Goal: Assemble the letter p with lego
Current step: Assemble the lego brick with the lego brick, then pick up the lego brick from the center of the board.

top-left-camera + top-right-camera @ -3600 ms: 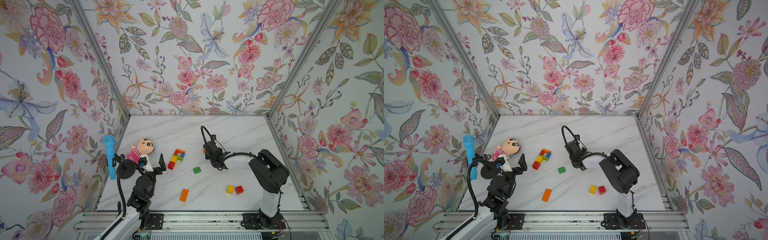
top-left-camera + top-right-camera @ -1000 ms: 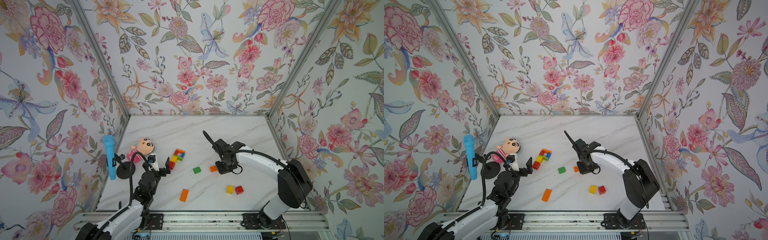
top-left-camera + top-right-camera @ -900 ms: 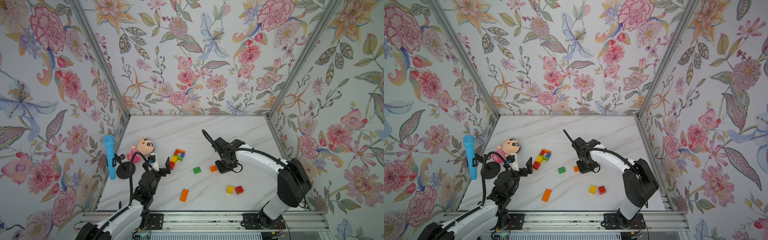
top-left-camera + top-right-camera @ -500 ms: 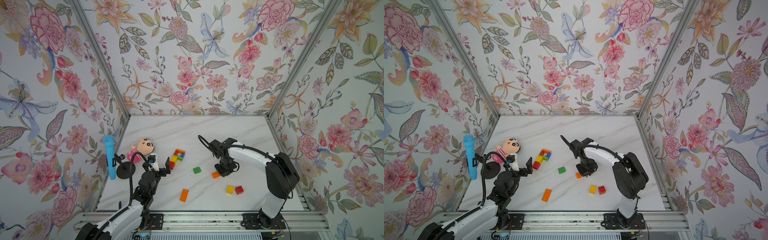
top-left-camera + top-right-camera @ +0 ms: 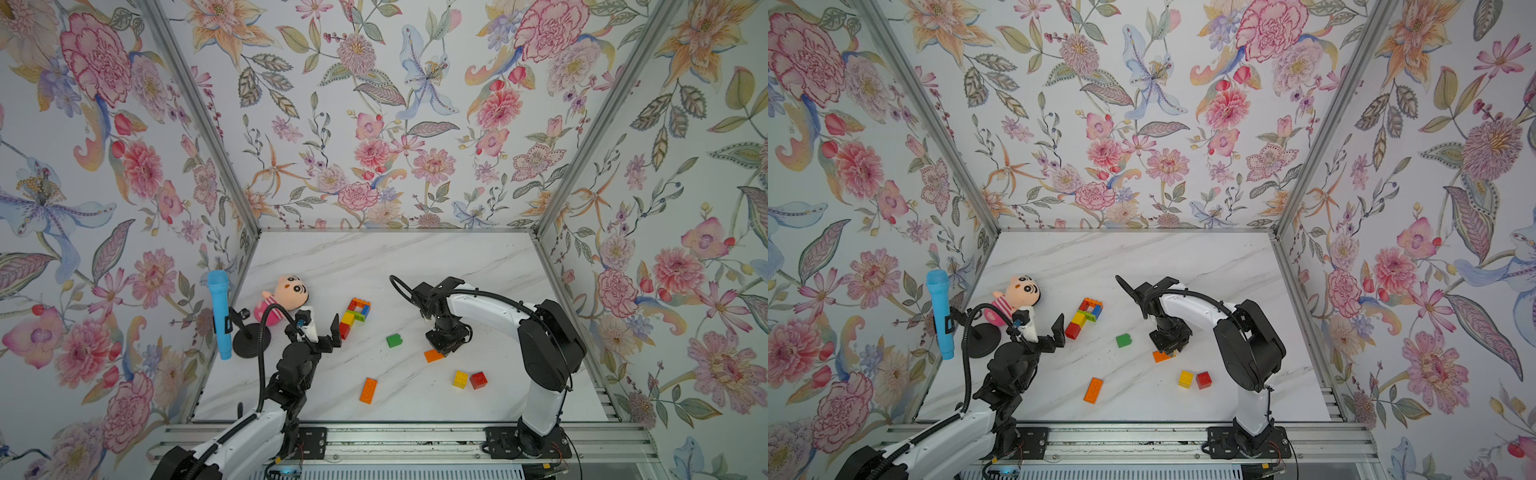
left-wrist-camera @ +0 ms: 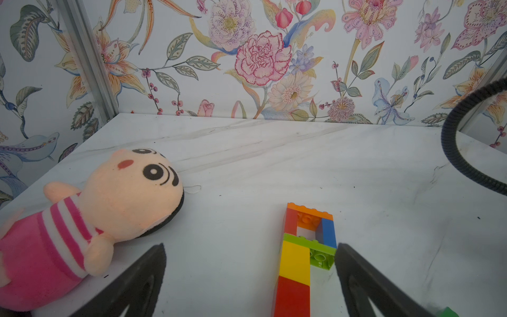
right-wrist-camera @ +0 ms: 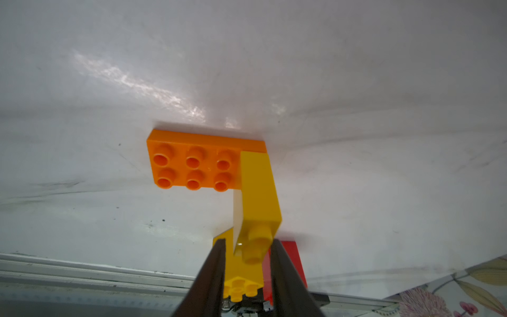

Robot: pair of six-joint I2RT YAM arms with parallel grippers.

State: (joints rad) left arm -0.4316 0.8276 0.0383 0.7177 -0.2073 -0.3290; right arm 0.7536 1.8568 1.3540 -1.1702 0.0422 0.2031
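Around both grippers spreads a white, grey-veined marble tabletop (image 5: 374, 266), boxed on 3 sides by floral wallpaper (image 5: 374, 124), with a metal rail (image 5: 415, 430) along the front. The left gripper (image 6: 250, 245) is spread wide and holds nothing. The lego letter (image 6: 295, 260) lies flat between its 2 fingers, its green bar just beside a fingertip, and a pink plush doll (image 6: 109, 197) lies outside the other finger. The right gripper (image 7: 248, 243) points down over an orange brick (image 7: 192, 170) with a yellow brick (image 7: 259, 189) standing on 1 end of it. Its fingers sit close on either side of that yellow brick, but whether they press it or stand free of it I cannot tell. Just beyond it toward the rail, a loose yellow brick (image 5: 460, 379) and a red brick (image 5: 478, 380) sit side by side. A green brick (image 5: 394, 340) lies between the 2 grippers, and a spare orange brick (image 5: 368, 390) lies nearer the rail. In both top views the right gripper's body hides its fingertips and most of the yellow brick. The left wrist view cuts off the lego letter's foot and the doll's lower half, and a finger covers part of the red brick in the right wrist view. Against 1 second ago, the orange brick and the right gripper sit nearer the rail, while the left gripper, the lego letter and the loose bricks lie as they did.
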